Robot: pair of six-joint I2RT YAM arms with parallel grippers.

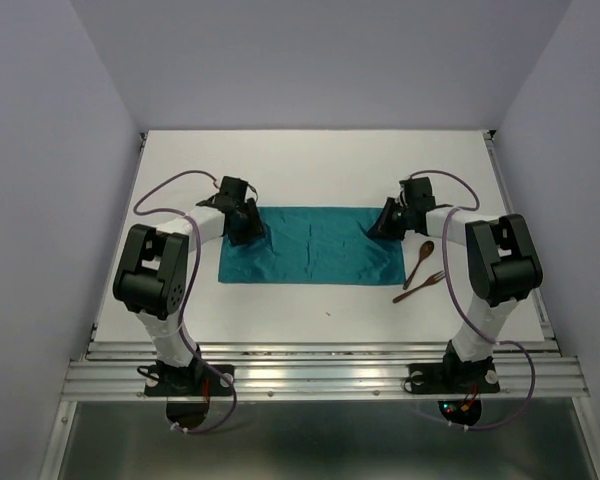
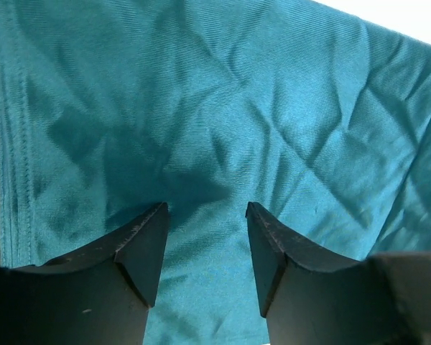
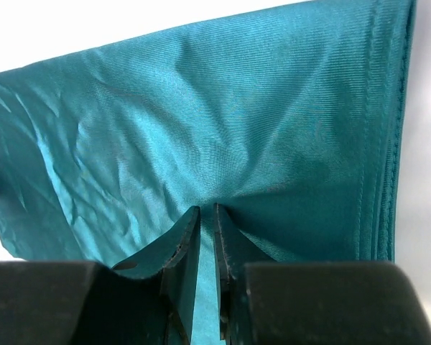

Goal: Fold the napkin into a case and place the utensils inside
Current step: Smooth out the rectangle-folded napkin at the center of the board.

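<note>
The teal napkin [image 1: 310,250] lies as a wide flat rectangle in the middle of the table. My left gripper [image 1: 248,228] sits at its far left corner. In the left wrist view the gripper [image 2: 205,208] is open, with the cloth [image 2: 237,93] lying flat between the jaws. My right gripper [image 1: 385,222] sits at the far right corner. In the right wrist view the gripper [image 3: 207,208] is nearly closed, its fingertips slightly apart over the cloth [image 3: 201,108]. Two reddish-brown utensils, a spoon [image 1: 418,263] and a fork [image 1: 420,286], lie just right of the napkin.
The white table [image 1: 310,170] has a raised rail along its right edge [image 1: 520,230] and a metal frame at the near edge [image 1: 320,375]. Grey walls enclose the back and sides.
</note>
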